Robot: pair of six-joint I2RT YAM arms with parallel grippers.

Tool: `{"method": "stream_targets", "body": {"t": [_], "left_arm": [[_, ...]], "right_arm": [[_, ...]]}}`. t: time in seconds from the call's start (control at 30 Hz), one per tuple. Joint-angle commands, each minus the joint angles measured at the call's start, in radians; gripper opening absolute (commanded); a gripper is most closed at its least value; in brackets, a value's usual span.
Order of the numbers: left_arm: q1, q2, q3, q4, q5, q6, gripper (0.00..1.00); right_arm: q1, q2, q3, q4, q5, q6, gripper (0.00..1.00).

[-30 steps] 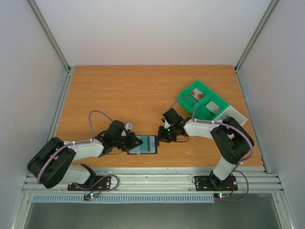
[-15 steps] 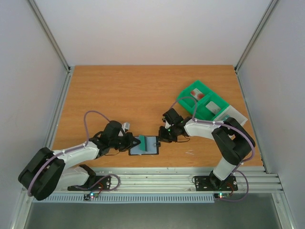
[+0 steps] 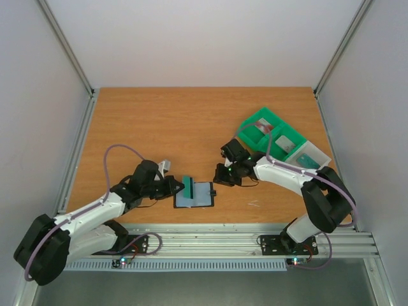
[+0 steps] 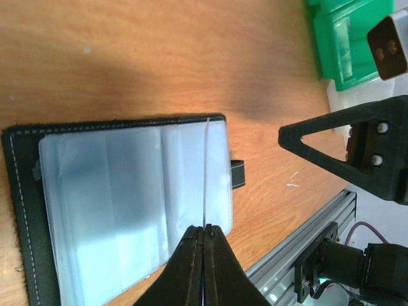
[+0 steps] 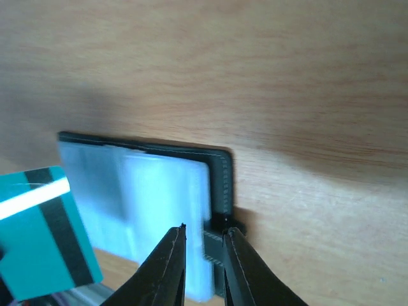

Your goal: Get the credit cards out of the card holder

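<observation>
Left tool (image 4: 204, 231) grips the teal credit card (image 5: 44, 245) on edge above the card holder's (image 3: 199, 195) left side (by the surface's (image 3: 191, 121) near edge); right tool (image 5: 205, 229), narrowly parted, hovers at its right edge.

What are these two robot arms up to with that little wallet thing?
They are emptying a card holder that lies open on the wooden table. The left pincer is shut on a teal-green card, held on edge above the holder's end nearest that arm. The right pincer, its jaws slightly parted, sits by the small tab on the holder's other end. A green tray stands further off.
</observation>
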Motion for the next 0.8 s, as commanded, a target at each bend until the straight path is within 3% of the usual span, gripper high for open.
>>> {"method": "stream_targets", "body": {"t": [0.0, 0.33, 0.57, 0.77], "left_arm": [[-0.002, -0.074, 0.056, -0.045, -0.064, 0.108, 0.00], [-0.098, -0.321, 0.052, -0.023, -0.299, 0.422, 0.00], [-0.132, -0.298, 0.023, 0.135, -0.259, 0.571, 0.00], [-0.221, -0.255, 0.022, 0.232, -0.342, 0.749, 0.00]], "right_arm": [[0.006, -0.067, 0.075, -0.108, 0.020, 0.025, 0.19], [0.003, -0.153, 0.272, -0.347, 0.014, 0.202, 0.22], [0.003, -0.184, 0.395, -0.482, -0.024, 0.308, 0.23], [0.003, -0.211, 0.458, -0.587, -0.007, 0.449, 0.27]]}}
